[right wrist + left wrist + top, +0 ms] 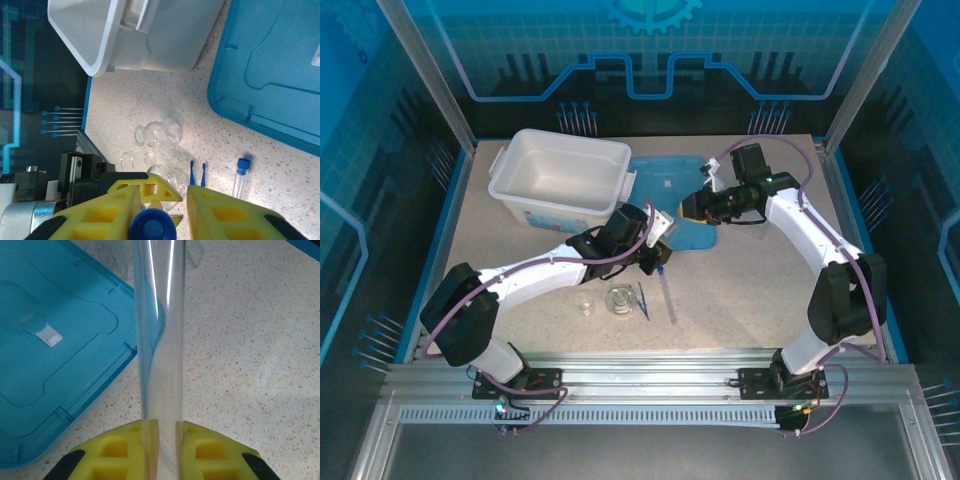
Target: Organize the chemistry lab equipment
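Observation:
My left gripper (167, 427) is shut on a slim clear tube (160, 340) that runs straight out from its jaws. In the top view this left gripper (658, 243) sits at the near edge of the lid, close to my right gripper (688, 208). The right gripper (163, 187) is open, and the tube's blue cap (151, 225) sits between its yellow fingers against the left one. On the table lie a flask (157, 134) on its side, two small beakers (135, 160), dark-blue tweezers (197, 172) and another blue-capped tube (241, 177).
The white bin (560, 175) stands at the back left, with the light-blue lid (670, 190) flat beside it. The glassware (618, 300), tweezers (642, 300) and loose tube (670, 296) lie near the front edge between the arms.

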Motion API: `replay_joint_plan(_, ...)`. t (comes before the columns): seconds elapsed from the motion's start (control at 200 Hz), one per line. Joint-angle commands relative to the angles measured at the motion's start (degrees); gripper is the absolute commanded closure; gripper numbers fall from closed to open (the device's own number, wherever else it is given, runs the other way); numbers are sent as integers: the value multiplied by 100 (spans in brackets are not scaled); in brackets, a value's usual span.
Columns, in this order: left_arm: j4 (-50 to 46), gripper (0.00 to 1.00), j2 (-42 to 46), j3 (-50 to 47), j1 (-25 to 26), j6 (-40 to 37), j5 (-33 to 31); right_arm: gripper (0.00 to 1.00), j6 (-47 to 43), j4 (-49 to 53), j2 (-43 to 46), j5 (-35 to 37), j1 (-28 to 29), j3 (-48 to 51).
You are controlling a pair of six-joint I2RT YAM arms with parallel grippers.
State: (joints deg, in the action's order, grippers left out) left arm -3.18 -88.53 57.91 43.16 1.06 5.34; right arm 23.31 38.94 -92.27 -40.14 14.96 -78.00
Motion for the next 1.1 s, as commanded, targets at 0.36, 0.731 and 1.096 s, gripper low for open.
replay_joint_plan(0.36, -34, 70, 94, 19, 43, -47, -315, 87, -98, 94, 57, -83, 43, 39)
replay_joint_plan(0.731, 71, 19, 378, 9, 33, 303, -458, 87, -83, 412, 480, 1325, -193, -118)
replay_joint_plan(1.096, -42, 1, 268, -25, 24, 594, -670, 87, -62, 146, 898, 4258, -164, -194)
